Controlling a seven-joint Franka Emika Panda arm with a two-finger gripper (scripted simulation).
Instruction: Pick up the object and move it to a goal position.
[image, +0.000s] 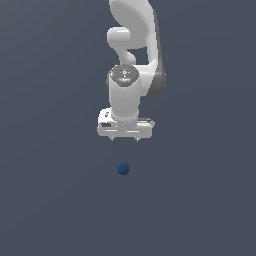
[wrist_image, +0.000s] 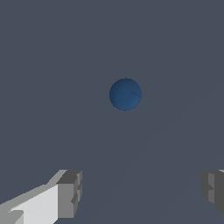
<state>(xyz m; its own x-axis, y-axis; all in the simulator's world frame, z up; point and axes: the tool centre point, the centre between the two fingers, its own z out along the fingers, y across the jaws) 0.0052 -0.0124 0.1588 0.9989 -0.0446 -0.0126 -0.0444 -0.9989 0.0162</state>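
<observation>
Surface (image: 45, 200): flat, plain, slate grey-blue; fills the whole background in the exterior view.
Surface, wrist view (wrist_image: 52, 52): same even grey-blue tone, unmarked.
Texture: smooth, without pattern, seams or edges in sight.
Shading: nearly uniform; faintly lighter band running diagonally across the wrist view, too weak to read as a line or a shadow edge.
Limits: no rim or border visible in either view, so extent cannot be told.
Other items: only this surface outside the task.
</observation>
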